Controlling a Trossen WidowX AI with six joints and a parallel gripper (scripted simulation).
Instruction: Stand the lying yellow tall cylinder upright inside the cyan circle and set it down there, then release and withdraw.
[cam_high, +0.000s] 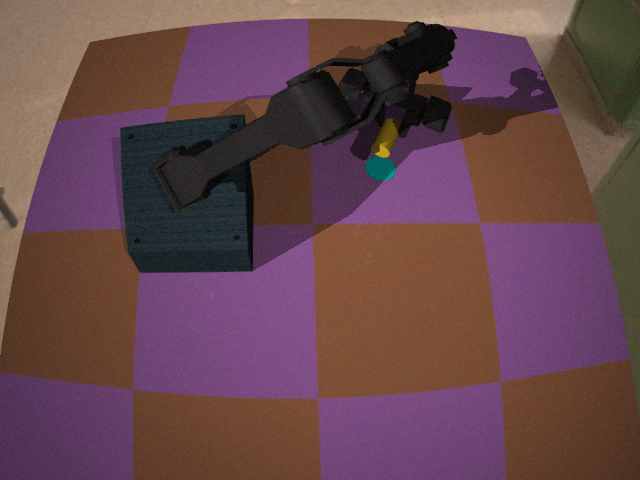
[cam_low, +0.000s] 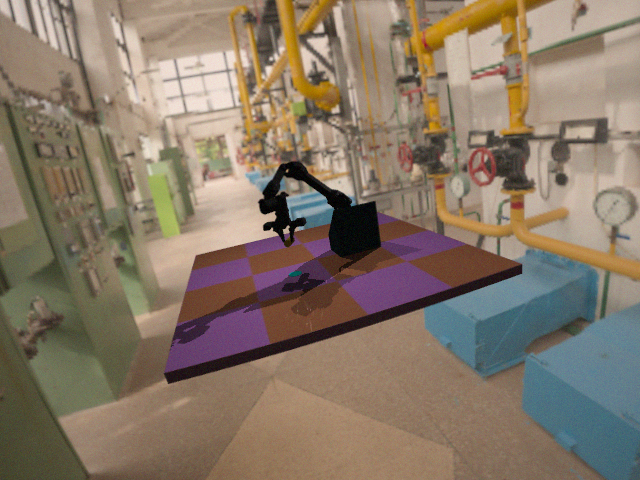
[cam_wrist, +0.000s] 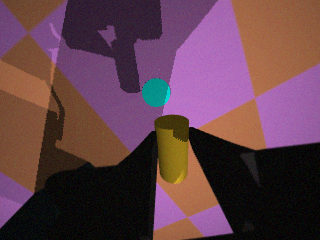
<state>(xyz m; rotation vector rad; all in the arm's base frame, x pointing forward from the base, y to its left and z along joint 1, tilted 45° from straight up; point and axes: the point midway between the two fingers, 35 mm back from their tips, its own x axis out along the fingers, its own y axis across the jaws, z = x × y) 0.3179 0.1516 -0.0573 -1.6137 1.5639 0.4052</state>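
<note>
Yellow cylinder (cam_wrist: 172, 148) near-upright, gripped by fingers

We see only the dark teal block base (cam_high: 155, 248) standing on the purple-and-brown checkered bench (cam_high: 403, 310), well apart from the small cyan circle (cam_high: 380, 169).

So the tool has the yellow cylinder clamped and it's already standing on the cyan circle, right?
Not quite. The tool does have the yellow cylinder clamped, but it is held in the air, not standing on the cyan circle. The exterior view shows the cylinder well above the board, with the circle lying uncovered below.
</note>
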